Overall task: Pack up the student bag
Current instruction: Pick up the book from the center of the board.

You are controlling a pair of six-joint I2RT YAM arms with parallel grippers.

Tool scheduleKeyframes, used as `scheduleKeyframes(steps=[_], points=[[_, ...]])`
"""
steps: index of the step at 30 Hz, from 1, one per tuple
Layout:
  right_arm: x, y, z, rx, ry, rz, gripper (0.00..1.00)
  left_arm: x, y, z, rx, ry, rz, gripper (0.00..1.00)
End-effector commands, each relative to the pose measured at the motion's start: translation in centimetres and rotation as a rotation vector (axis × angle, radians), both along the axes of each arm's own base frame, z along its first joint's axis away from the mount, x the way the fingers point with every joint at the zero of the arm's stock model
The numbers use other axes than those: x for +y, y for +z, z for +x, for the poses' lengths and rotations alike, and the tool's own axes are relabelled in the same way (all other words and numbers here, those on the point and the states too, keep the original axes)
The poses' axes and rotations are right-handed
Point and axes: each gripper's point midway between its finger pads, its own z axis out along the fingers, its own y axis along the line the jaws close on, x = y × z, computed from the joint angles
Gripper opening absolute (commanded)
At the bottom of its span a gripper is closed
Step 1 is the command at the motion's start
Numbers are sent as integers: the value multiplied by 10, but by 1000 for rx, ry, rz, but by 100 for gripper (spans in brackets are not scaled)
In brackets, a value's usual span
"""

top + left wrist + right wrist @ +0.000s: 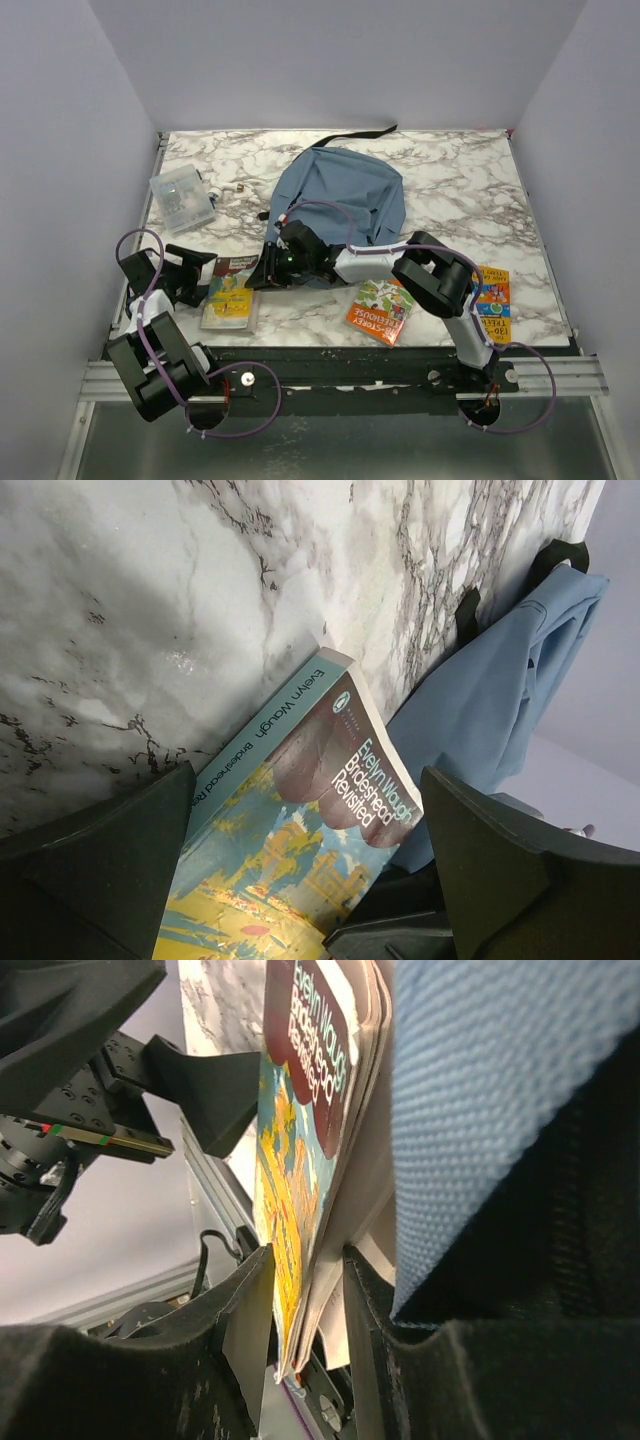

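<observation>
Your widest surface is the white table top [460,180] with grey marble veining, and everything rests on it. The task's thing, the soft dusty-blue fabric backpack [345,195] with black straps, lies flat at the centre of the table, its rounded end toward the back wall.

Your right arm stretches leftward from its base across the near half of the table. The right gripper [308,1252] sits at the backpack's near left corner. Its fingers are closing around the edge of a teal and yellow paperback [232,300] titled Brideshead Revisited, one finger on the cover and the other on the underside, with blue fabric just beside them. The rest of the paperback lies on the marble to the left of the backpack.

Your left gripper [308,780] hovers over that same paperback with its fingers released and spread wide, gripping nothing.

An orange and green picture book [380,308] lies near the front edge, just right of the backpack's bottom. A second book [493,298], orange and yellow, lies further right, partly under the right arm. A clear plastic box [182,196] stands at the back left, apart from the backpack.
</observation>
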Motion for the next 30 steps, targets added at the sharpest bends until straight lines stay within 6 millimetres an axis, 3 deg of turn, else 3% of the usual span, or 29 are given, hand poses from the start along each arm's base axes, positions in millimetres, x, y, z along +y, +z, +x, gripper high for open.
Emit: scheduleKeyframes(steps=[1, 4, 10, 21, 25, 30], points=[[15, 21, -5, -19, 12, 82, 38, -22, -17, -24, 93, -28, -90, 97], [14, 17, -6, -3, 12, 71, 39, -23, -15, -23, 86, -28, -88, 97], [11, 28, -7, -8, -1, 98, 43, -22, -12, -22, 71, -25, -77, 97], [23, 49, -38, 171, 62, 248, 58, -23, -4, -18, 49, -31, -84, 97], [28, 59, -35, 161, 52, 280, 63, -24, -5, -20, 54, -23, -91, 97], [38, 58, -24, 127, 37, 260, 67, -25, -4, -19, 48, -25, -93, 97]])
